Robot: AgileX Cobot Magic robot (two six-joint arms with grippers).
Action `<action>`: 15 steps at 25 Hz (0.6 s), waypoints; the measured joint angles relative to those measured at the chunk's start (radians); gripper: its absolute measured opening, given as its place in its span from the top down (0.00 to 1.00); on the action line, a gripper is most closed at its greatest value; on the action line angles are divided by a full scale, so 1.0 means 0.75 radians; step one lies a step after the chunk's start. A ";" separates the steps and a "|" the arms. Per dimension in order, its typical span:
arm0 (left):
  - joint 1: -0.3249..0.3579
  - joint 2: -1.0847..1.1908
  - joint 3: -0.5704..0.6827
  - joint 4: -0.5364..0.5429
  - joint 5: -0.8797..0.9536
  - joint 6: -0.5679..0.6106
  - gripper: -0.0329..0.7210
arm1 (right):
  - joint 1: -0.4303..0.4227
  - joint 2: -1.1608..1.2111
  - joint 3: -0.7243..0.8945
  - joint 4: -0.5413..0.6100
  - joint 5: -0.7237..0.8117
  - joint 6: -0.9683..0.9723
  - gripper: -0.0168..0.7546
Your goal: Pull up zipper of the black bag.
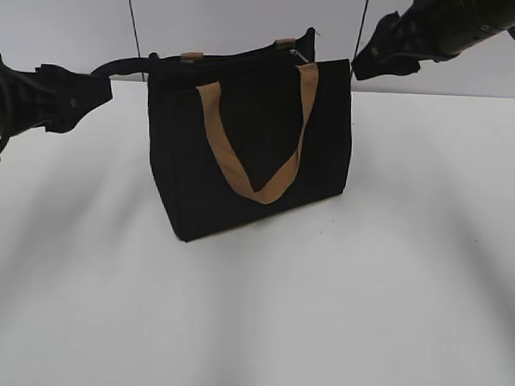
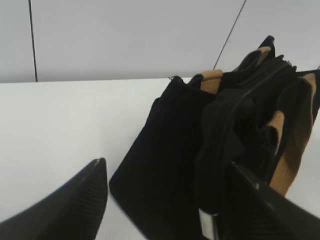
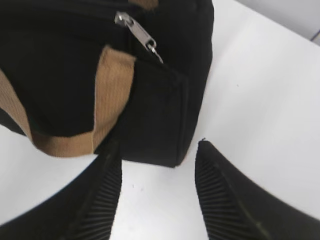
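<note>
The black bag stands upright in the middle of the white table, a tan strap handle hanging down its front. The zipper runs along its top rim. Its silvery pull tab lies at the bag's right end, closed side unclear. My right gripper is open and empty, just right of the bag's top corner; in the right wrist view the bag's end lies ahead of the jaws. My left gripper is open at the bag's left end. A black strap hangs between its fingers.
The white table spreads in front of and beside the bag. A pale wall with dark seams stands close behind. The black strap arcs from the bag's top left toward my left gripper.
</note>
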 joint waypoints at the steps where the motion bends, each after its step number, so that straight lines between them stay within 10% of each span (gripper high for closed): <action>1: 0.000 -0.011 0.000 0.047 0.028 -0.060 0.24 | 0.000 -0.008 0.000 -0.070 0.033 0.047 0.50; 15: 0.000 -0.122 -0.002 0.063 0.796 -0.280 0.27 | -0.002 -0.197 0.000 -0.553 0.499 0.610 0.50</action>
